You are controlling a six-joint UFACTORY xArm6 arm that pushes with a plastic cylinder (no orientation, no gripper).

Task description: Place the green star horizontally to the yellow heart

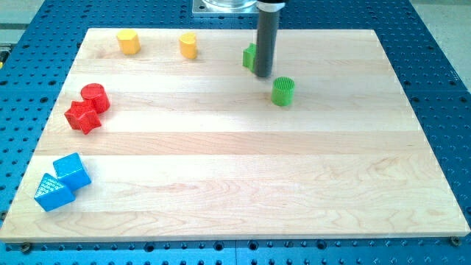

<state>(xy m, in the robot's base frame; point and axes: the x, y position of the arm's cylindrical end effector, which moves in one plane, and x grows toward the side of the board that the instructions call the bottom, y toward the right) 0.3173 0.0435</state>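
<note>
The green star [282, 91] stands on the wooden board [243, 184], right of centre near the view's top. My tip [264, 75] is down on the board just up and left of the green cylinder, with a small gap between them. The star sits partly hidden behind the rod. The yellow heart [188, 45] lies near the board's top edge, well to the left of my tip. The star is lower in the view than the heart.
A yellow hexagon-like block [128, 42] sits at the top left. A red cylinder [95, 96] and a red star [82, 116] touch at the left edge. A blue cube [72, 170] and a blue triangular block [53, 192] sit at the bottom left.
</note>
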